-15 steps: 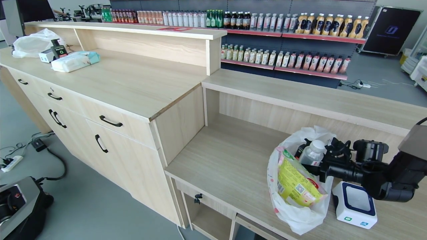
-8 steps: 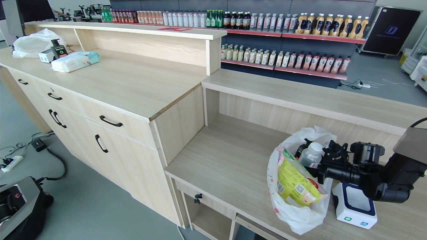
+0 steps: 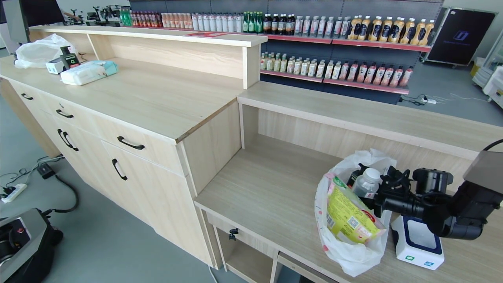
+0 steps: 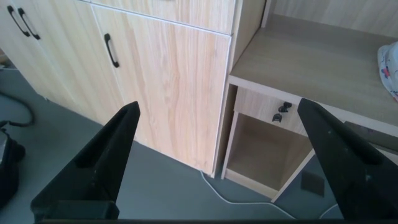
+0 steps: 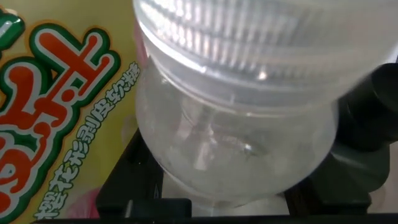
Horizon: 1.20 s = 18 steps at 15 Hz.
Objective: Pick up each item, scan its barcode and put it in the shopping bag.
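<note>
As right tool (image 3: 363,189), gripping bottle (image 3: 368,181), dipped lower in bag (image 3: 349,255), left tool (image 4: 217,104) wide.

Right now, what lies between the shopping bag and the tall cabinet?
Nothing: in the head view the counter between the shopping bag and the cabinet is bare wood.

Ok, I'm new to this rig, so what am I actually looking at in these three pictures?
It is a two-armed robot at a shop counter. The wide picture is from its head camera; the other two are from wrist cameras. The right pincer holds a clear bottle at the mouth of the white shopping bag, which already holds a yellow snack packet. A white scanner stands beside the bag. The right wrist picture shows that bottle close up. The left wrist picture looks past the open left pincer at cabinet doors and floor.
</note>
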### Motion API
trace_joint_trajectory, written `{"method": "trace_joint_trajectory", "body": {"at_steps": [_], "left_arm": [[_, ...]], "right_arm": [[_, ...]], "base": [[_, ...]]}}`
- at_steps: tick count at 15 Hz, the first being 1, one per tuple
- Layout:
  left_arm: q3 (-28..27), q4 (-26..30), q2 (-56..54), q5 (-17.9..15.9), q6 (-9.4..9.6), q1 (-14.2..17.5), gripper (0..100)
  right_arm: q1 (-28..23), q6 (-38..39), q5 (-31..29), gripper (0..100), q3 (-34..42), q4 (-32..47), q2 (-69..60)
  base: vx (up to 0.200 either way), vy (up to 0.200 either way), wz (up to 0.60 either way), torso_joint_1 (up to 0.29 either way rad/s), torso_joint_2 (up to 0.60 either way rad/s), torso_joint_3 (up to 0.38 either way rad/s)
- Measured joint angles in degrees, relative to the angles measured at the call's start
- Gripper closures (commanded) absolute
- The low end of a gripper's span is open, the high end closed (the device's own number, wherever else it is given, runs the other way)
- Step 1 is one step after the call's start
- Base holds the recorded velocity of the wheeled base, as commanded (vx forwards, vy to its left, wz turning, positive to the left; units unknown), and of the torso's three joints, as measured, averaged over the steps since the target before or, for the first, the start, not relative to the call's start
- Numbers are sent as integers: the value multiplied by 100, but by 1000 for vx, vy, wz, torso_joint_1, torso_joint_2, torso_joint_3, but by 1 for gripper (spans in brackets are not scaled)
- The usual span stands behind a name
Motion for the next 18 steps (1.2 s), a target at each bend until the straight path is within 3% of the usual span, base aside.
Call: {"method": "trace_joint_trajectory", "body": {"at_steps": [1, 2, 12, 18], "left_arm": [[0, 0, 0, 2, -1, 0, 0], [0, 0, 0, 4, -1, 0, 0], [0, 0, 0, 2, -1, 2, 0], [0, 0, 0, 4, -1, 0, 0]], "right_arm": [[-7, 2, -2, 100, 11, -2, 0], [-7, 4, -5, 0, 11, 11, 0], [-2, 655, 116, 0, 33, 46, -673], [-2, 1068, 115, 0, 284, 189, -2118]], "base": [[0, 0, 0, 0, 0, 0], [0, 0, 0, 0, 0, 0], [0, 0, 0, 0, 0, 0], [0, 0, 0, 0, 0, 0]]}}
